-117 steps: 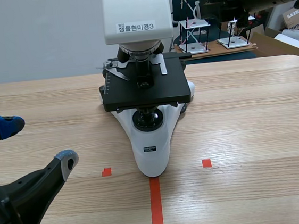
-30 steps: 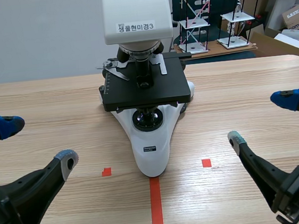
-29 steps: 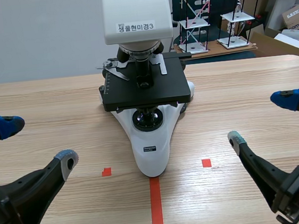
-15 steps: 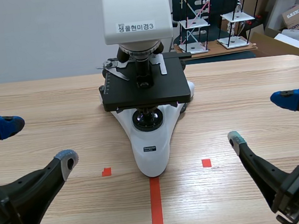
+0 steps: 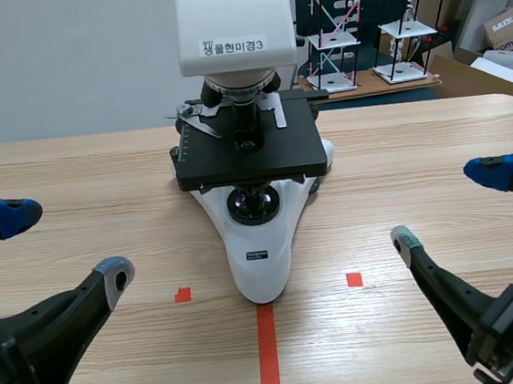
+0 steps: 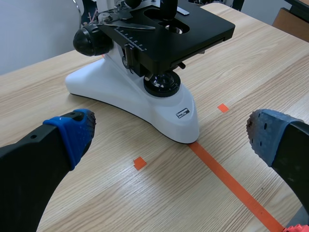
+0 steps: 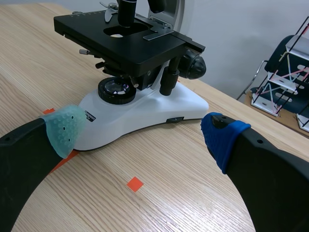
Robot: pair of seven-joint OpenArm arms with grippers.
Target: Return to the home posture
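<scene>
Both claws stand wide open and grip nothing. From the scene view, the left gripper (image 5: 65,243) sits low at the table's near left and the right gripper (image 5: 448,203) low at the near right, well apart from each other. Between them, on the wooden table (image 5: 80,174), stands a white microscope (image 5: 248,156) with a black stage, its nose at the head of the orange tape line (image 5: 268,356). A small tape square (image 5: 183,295) lies on each side of that line. Behind the table's far edge are wire racks (image 5: 340,27) and a cardboard box (image 5: 507,28).

Seen from the left wrist, the left gripper (image 6: 170,134) has one pad (image 6: 72,133) blue, the other grey-blue, fingers spread, and the microscope (image 6: 145,92) lies ahead of it, apart from both fingers. This side shows the black focus knob (image 6: 89,41) and the ruled scale on the stage, which the scene view hardly gives.

Seen from the right wrist, the right gripper (image 7: 144,133) is likewise spread, one pad grey-green (image 7: 65,128), the other blue. The microscope (image 7: 145,106) is ahead, untouched, with its other focus knob (image 7: 193,65) showing, and a rack (image 7: 285,72) beyond the table.
</scene>
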